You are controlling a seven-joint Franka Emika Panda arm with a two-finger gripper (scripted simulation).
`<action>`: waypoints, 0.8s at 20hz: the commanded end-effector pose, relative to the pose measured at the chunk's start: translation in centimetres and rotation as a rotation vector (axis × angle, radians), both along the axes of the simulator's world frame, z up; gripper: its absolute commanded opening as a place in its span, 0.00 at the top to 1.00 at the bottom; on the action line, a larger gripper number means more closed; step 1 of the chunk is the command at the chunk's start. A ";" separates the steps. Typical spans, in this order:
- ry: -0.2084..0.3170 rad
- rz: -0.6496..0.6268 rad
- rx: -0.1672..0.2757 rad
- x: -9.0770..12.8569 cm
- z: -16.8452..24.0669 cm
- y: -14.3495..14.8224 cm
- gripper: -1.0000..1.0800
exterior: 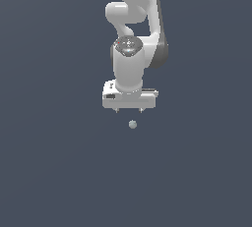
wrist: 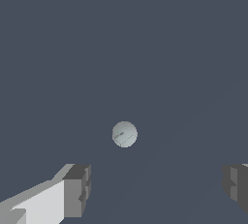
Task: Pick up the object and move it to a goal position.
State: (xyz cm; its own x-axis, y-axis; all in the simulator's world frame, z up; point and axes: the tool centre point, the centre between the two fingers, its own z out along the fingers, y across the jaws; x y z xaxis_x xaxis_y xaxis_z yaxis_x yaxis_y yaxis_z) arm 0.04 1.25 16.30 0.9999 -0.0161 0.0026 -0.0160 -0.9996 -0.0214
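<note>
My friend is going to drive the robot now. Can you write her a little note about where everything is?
Gripper: open and empty, fingers spread wide, as the wrist view shows.
Sphere: small, pale grey-green, apart from the gripper and not touched by it. In the exterior view it sits just below the fingertips; in the wrist view it lies ahead of the gap between the fingers.
Done: nothing grasped.
Left: bring the fingers around the sphere, close on it, lift, and carry it to the goal. No goal marker shows in either view.
</note>
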 end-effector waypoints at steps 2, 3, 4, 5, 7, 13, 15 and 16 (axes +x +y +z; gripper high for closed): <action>0.000 0.012 -0.001 0.0 -0.1 0.1 0.04; 0.000 0.019 -0.001 0.0 -0.2 0.1 0.04; 0.000 0.027 -0.002 0.0 -0.3 0.1 0.04; 0.000 0.037 -0.003 0.0 -0.4 0.1 0.04; 0.000 0.062 -0.004 0.0 -0.7 0.2 0.04; 0.000 0.172 -0.012 -0.1 -2.0 0.3 0.04; 0.000 0.221 -0.014 -0.1 -2.5 0.4 0.04; 0.000 0.248 -0.016 -0.2 -2.8 0.5 0.04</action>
